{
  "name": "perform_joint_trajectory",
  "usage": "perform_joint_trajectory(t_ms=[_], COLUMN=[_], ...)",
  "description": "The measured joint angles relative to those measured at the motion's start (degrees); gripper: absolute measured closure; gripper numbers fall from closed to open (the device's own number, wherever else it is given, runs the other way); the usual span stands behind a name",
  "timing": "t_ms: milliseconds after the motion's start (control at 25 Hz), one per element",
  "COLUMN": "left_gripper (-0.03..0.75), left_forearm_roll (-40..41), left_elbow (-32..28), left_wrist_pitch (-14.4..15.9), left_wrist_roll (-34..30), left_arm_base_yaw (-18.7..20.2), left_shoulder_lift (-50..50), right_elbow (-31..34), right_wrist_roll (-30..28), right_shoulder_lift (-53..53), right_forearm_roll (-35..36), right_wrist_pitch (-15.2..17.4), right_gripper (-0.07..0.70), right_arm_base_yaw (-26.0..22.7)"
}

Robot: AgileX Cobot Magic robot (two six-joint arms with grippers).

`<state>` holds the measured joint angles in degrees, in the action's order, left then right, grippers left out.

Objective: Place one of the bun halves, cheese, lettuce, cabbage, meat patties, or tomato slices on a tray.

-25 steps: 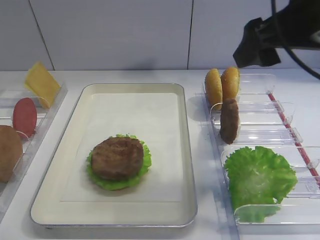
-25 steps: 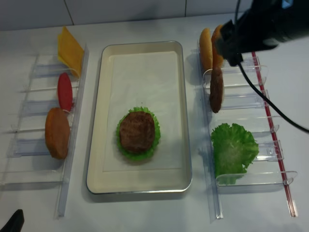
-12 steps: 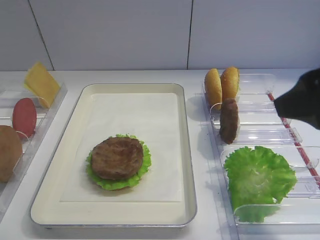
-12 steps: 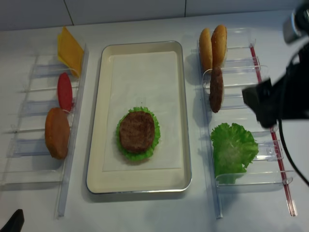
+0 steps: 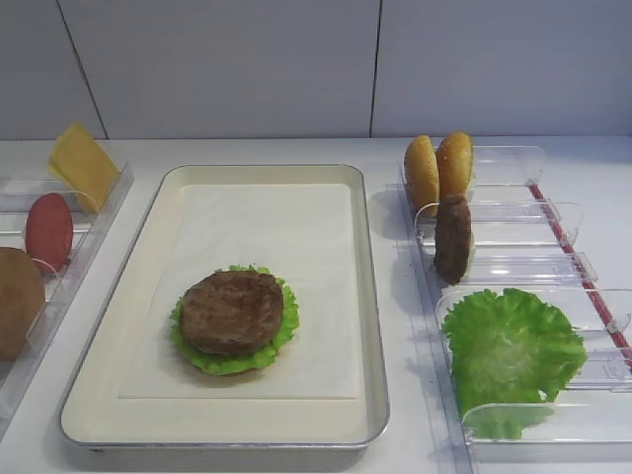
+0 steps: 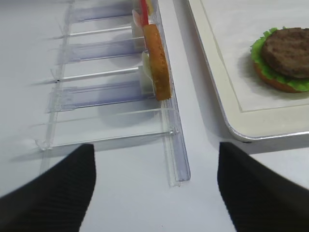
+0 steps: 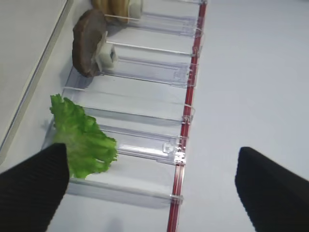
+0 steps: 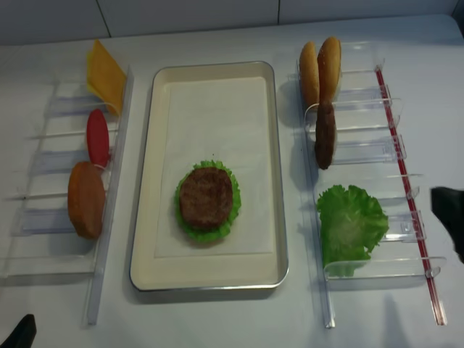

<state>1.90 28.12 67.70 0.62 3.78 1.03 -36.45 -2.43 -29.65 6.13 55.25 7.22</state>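
On the cream tray (image 5: 367, 296) a meat patty (image 5: 232, 311) lies on lettuce (image 5: 286, 331) and a bun half (image 6: 273, 83). The right rack holds two bun halves (image 5: 439, 168), a second patty (image 5: 453, 237) standing on edge, and a lettuce leaf (image 5: 513, 346). The left rack holds the cheese (image 5: 82, 163), a tomato slice (image 5: 48, 229) and a bun half (image 5: 18, 301). No cabbage is in view. My right gripper (image 7: 154, 193) is open and empty, beside the lettuce bin (image 7: 145, 145). My left gripper (image 6: 154, 188) is open and empty over the table, in front of the left rack.
Clear plastic racks flank the tray; the right one (image 8: 391, 145) has a red strip along its outer edge. A dark part of the right arm (image 8: 451, 217) shows at the right edge of the overhead view. A white wall stands behind.
The right arm has swung from above the bun halves at the back toward the front right, leaving the front high view. Nothing on the table has moved.
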Motion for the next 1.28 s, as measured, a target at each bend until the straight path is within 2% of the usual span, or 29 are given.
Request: perform_joint_trajectory(t_ms=[400,480,760,1280], left_gripper=[0.207,0.206,0.207,0.207], left_forearm_roll=[0.0,0.0,0.0,0.0], left_elbow=[0.0,0.0,0.0,0.0], left_wrist_pitch=[0.0,0.0,0.0,0.0], left_wrist_roll=[0.0,0.0,0.0,0.0], left_arm_base_yaw=[0.0,0.0,0.0,0.0], left_shoulder_lift=[0.0,0.0,0.0,0.0], right_elbow=[8.1,9.1,9.3,9.3], right_wrist_roll=[1.1,1.3,1.5,1.5], right_shoulder_lift=[24.3,27.8,30.6,30.6], right_forearm_roll=[0.0,0.0,-2.6,-2.7], right_wrist_pitch=[8.7,9.6,9.9,9.9], right_gripper=[-0.061,-0.061,-0.053,-0.028], right_arm_base_yaw=[-0.7,-0.8,-0.8,-0.9])
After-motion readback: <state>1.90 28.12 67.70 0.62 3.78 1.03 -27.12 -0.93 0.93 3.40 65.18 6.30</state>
